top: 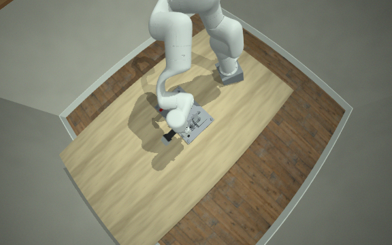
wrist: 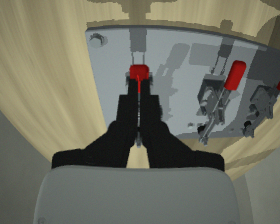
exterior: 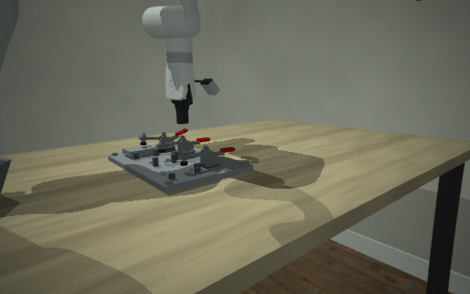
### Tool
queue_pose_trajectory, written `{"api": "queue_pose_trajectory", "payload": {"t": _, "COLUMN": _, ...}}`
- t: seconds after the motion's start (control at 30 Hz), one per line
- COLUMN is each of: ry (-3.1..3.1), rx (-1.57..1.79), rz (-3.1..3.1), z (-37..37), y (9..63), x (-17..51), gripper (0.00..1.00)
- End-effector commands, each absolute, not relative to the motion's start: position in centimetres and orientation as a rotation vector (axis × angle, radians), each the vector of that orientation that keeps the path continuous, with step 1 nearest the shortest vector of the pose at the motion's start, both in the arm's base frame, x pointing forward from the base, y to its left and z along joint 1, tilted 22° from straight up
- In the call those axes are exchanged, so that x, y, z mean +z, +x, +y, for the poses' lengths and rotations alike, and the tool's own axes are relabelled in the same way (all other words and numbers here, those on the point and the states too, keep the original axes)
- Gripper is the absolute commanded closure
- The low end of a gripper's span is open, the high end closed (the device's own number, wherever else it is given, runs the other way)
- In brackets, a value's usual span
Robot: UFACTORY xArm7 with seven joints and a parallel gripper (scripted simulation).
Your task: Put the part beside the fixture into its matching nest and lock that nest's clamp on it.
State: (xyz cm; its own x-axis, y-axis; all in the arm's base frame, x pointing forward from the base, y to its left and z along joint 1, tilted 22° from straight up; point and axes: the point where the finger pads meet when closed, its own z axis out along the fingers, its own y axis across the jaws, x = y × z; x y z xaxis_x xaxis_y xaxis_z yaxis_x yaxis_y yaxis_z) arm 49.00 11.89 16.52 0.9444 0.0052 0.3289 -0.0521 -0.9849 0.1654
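Gripper (exterior: pixel 182 118) above fixture (exterior: pixel 202 180) (apparently apart) on table (exterior: pixel 341 171).

Soft light, broad shadows, warped edges

Grey fixture plate (exterior: pixel 202 183) sits flat on the wooden table, w/ three toggle clamps in a row, each w/ a red handle: far (exterior: pixel 181 131), mid (exterior: pixel 203 140), near (exterior: pixel 227 149). Grey flat part (exterior: pixel 139 152) lies in the far nest, far clamp's bar (exterior: pixel 150 139) reaching over it. Far handle tilts upward.
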Motion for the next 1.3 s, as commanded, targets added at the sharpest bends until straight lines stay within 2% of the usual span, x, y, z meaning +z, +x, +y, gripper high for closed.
{"api": "queue_pose_trajectory", "payload": {"t": 0.0, "ry": 2.927, "rx": 0.502, "rz": -0.034, "z": 11.99, "y": 49.09, "x": 16.7, "gripper": 1.0}}
{"api": "queue_pose_trajectory", "payload": {"t": 1.27, "ry": 2.927, "rx": 0.502, "rz": -0.034, "z": 11.88, "y": 49.62, "x": 16.66, "gripper": 1.0}}
